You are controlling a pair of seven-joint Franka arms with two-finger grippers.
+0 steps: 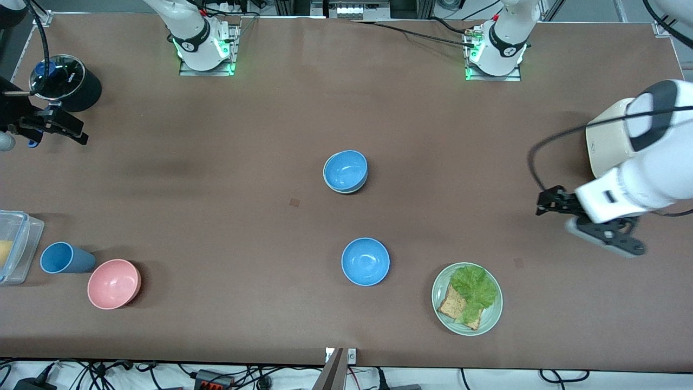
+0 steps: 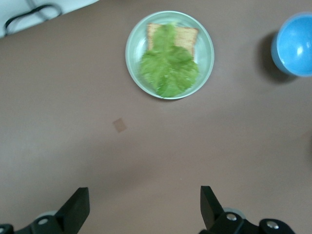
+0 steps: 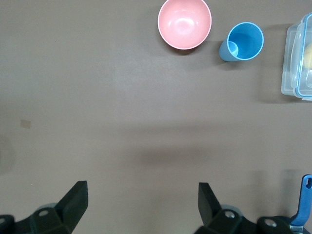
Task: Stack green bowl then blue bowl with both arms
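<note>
A sky-blue bowl (image 1: 346,170) sits nested in the green bowl, of which only a thin pale rim (image 1: 326,177) shows, at the table's middle. A second blue bowl (image 1: 365,261) stands alone nearer the front camera; it also shows in the left wrist view (image 2: 295,45). My left gripper (image 1: 590,225) hovers open and empty over bare table at the left arm's end (image 2: 145,207). My right gripper (image 1: 51,125) hovers open and empty over bare table at the right arm's end (image 3: 143,204).
A green plate (image 1: 490,319) with lettuce and toast lies beside the lone blue bowl (image 2: 135,63). A pink bowl (image 1: 114,283), a blue cup (image 1: 62,258) and a clear box (image 1: 16,246) sit at the right arm's end. A white appliance (image 1: 606,141) stands under the left arm.
</note>
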